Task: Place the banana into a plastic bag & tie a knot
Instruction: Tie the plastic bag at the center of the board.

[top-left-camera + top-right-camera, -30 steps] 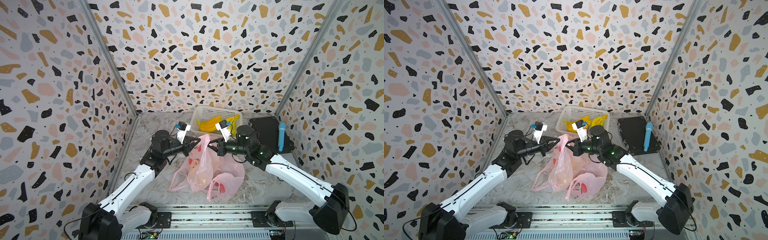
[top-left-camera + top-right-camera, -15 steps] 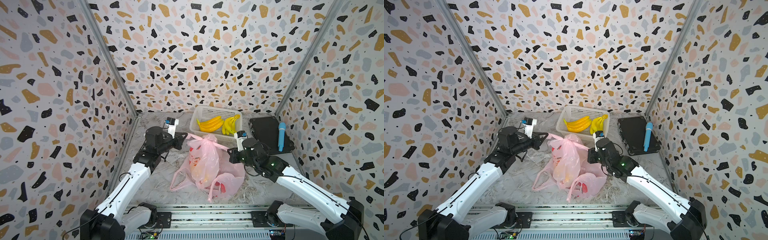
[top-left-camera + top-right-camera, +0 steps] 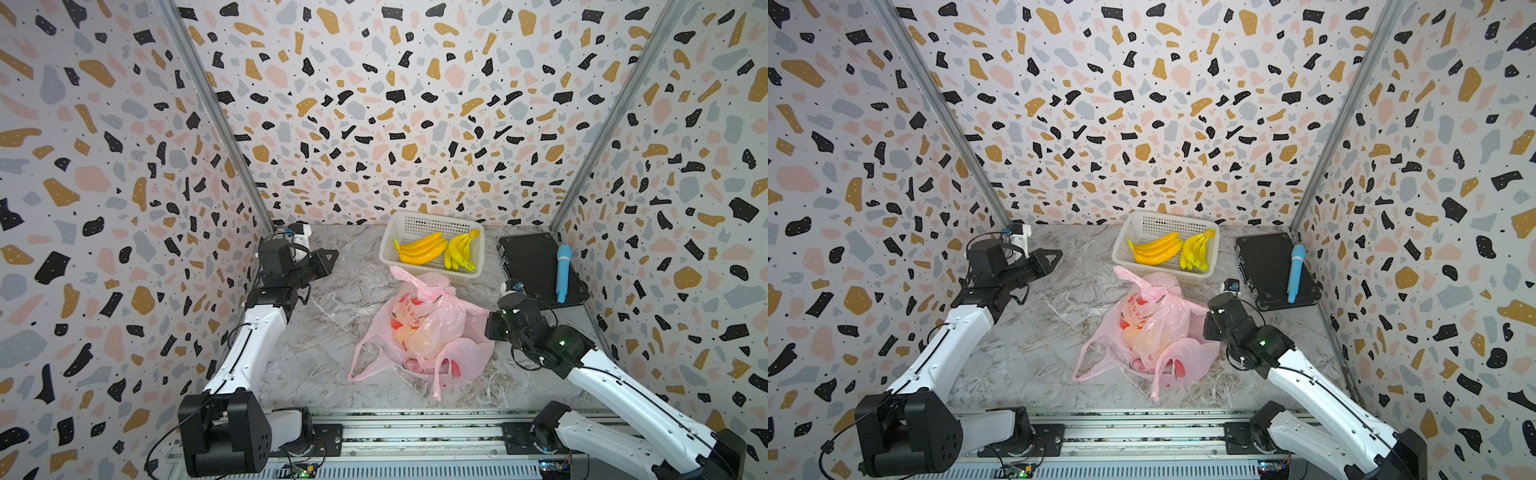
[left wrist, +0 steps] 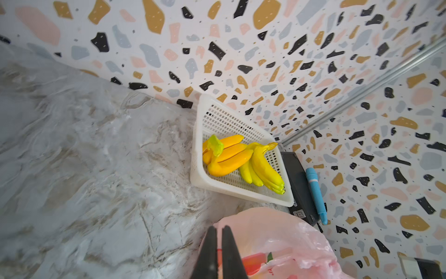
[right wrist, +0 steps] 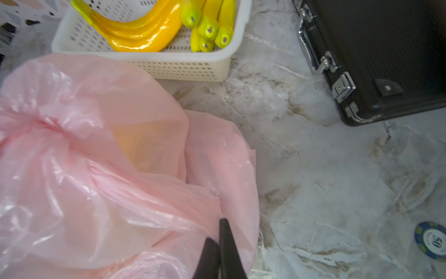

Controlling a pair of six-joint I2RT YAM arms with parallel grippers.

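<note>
Since the earlier frames the left arm had drawn away from the plastic bag [image 3: 424, 328]. The left gripper [image 3: 333, 254], previously level with the bag's neck, now stood back at left of centre near the side wall. The right gripper [image 5: 217, 229] had dropped to the bag's right flank. The bag, earlier stretched between them, had slumped into a heap at lower centre in both top views.

The bag was thin, translucent pink film, crumpled and glossy, its handles drawn into a knot [image 3: 434, 286] at the top. The banana [image 5: 142, 145] showed as a blurred yellow-orange mass through the film. Red printing [image 3: 409, 309] on the film carried characters too small to read. Loose handle loops [image 3: 365, 368] of the same film trailed onto the grey-veined marble tabletop [image 3: 332, 324].

Left gripper: black fingers parted by a narrow slit, nothing between them. Right gripper: fingers pressed together over the film; whether a fold was caught could not be told.

Just above the bag stood a white perforated plastic basket [image 3: 430, 224] holding an orange-yellow bunch [image 3: 419, 249] and a lemon-yellow bunch [image 3: 459, 251] with green tips. At right, a black case [image 3: 532, 266] with chrome latches carried a blue microphone [image 3: 563, 272]. A blue poker chip [image 5: 434, 240] marked "50" lay on the tabletop.
</note>
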